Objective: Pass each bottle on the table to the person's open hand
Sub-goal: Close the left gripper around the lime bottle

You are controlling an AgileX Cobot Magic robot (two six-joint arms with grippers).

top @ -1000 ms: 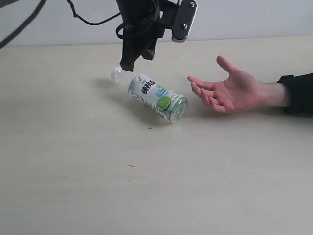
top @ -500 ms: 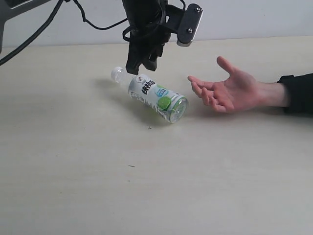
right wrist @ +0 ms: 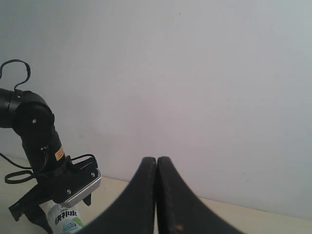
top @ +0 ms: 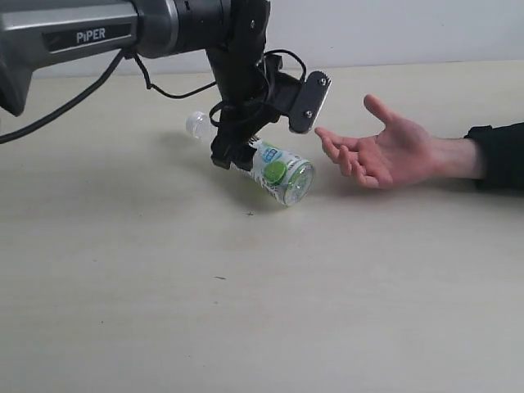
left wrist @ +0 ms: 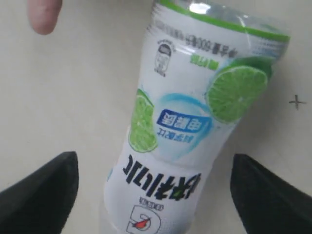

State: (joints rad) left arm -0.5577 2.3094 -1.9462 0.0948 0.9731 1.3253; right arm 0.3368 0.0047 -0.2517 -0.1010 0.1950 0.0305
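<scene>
Left wrist view looks down on the left gripper [left wrist: 153, 165], whose two black fingers [left wrist: 44, 190] stand spread wide on either side of a bottle [left wrist: 185, 122] without touching it: released, grasping nothing. The bottle is clear, with a white label showing green lime slices, and lies on its side on the pale surface [top: 246, 311]. In the exterior view the gripper hangs low over the bottle's middle, and the bottle's white cap [top: 195, 123] pokes out beyond the arm. Near the bottle's base rests the person's open hand [top: 385, 151], palm up, fingertips toward the bottle but apart from it. The right gripper [right wrist: 156, 163], well away from the bottle, is clenched on nothing.
</scene>
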